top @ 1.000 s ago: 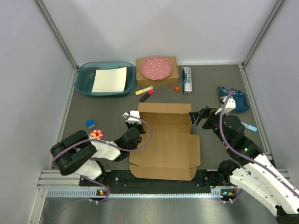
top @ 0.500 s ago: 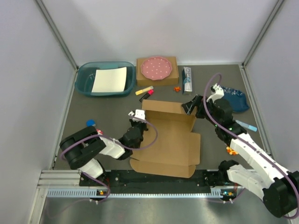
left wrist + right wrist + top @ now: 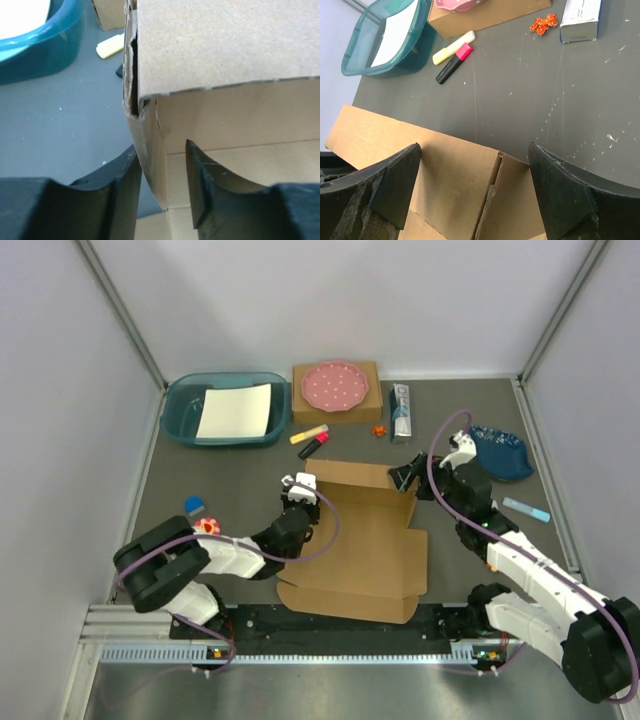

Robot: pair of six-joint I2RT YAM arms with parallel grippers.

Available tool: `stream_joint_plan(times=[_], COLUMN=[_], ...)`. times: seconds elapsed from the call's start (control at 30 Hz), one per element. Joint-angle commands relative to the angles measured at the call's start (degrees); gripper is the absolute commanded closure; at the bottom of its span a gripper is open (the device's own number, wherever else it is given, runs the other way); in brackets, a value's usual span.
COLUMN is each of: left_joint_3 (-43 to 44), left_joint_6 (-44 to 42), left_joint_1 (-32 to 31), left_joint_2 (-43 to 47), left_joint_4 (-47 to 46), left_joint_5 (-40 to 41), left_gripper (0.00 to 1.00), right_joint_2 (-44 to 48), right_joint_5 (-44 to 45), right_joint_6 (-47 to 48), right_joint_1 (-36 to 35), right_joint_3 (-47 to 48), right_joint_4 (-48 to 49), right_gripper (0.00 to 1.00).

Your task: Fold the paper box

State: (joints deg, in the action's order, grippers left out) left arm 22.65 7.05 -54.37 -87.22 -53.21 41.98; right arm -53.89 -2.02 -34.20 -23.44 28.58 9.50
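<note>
The paper box (image 3: 355, 545) lies in the middle of the table as a brown cardboard sheet with its back wall (image 3: 365, 478) raised. My left gripper (image 3: 300, 490) is at the box's back left corner. In the left wrist view it (image 3: 161, 150) stands open astride the upright left side flap (image 3: 152, 150), with a gap on the right finger's (image 3: 197, 185) side. My right gripper (image 3: 405, 478) is at the back right corner. In the right wrist view it (image 3: 474, 150) is wide open over the corner fold of the paper box (image 3: 445, 165) and holds nothing.
A teal bin (image 3: 180, 410) holding white paper and a smaller box with a pink dotted plate (image 3: 336, 388) stand at the back. Two markers (image 3: 312, 438), a toothpaste carton (image 3: 401, 412) and a blue bag (image 3: 500, 452) lie nearby. Small toys (image 3: 200, 517) sit at the left.
My left gripper was shut on the left side flap and has opened off it. My right gripper has moved left to the back right corner. The back wall stands higher.
</note>
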Motion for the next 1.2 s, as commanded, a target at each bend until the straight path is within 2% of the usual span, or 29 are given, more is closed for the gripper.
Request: stream_joint_plan(times=[0.0,0.13,0.27,0.37,0.53,0.7,0.8,0.87,0.93,1.07,1.17], left_joint_3=[0.6,-0.4,-0.4,0.7,0.5,1.4,2.1,1.5,1.0,-0.2,1.2], left_joint_6=[5.3,8.7,6.0,6.1,6.8,5.2,9.7,12.2,14.2,16.2,20.7], left_joint_1=[-0.7,-0.8,-1.7,-3.8,-4.5,-4.5,-4.5,-4.3,-3.8,-0.5,5.0], left_joint_2=[7.7,15.2,24.8,31.8,45.2,48.3,49.0,50.8,53.5,57.1,54.8], left_joint_4=[10.7,19.8,29.6,37.8,42.9,44.7,46.1,45.6,43.6,35.1,33.2], left_joint_5=[-3.4,-8.9,-19.7,-22.4,-26.1,-27.5,-23.3,-15.5,-12.6,-15.9,-23.6], left_gripper=[0.52,0.44,0.44,0.44,0.43,0.43,0.42,0.4,0.29,0.22,0.2], right_joint_2=[-0.9,-1.1,-1.3,-1.1,-0.8,-1.1,-0.9,-0.3,0.4,3.3,4.6], right_joint_5=[3.2,3.6,4.6,4.7,4.4,4.1,4.1,3.8,2.8,2.3,0.9], right_joint_6=[0.9,1.1,1.8,2.2,2.6,3.4,3.4,3.4,3.5,4.2,4.4], right_joint_1=[0.4,0.4,0.4,0.4,0.4,0.4,0.4,0.4,0.4,0.4,0.5], right_joint_3=[-1.8,-1.5,-1.1,-0.8,-1.0,-1.5,-2.1,-2.6,-3.1,-4.2,-5.5], right_joint_4=[-0.3,-0.6,-1.6,-1.9,-2.1,-1.9,-1.8,-1.8,-1.6,-2.8,-3.7], right_gripper=[0.13,0.13,0.13,0.13,0.13,0.13,0.13,0.13,0.13,0.14,0.14])
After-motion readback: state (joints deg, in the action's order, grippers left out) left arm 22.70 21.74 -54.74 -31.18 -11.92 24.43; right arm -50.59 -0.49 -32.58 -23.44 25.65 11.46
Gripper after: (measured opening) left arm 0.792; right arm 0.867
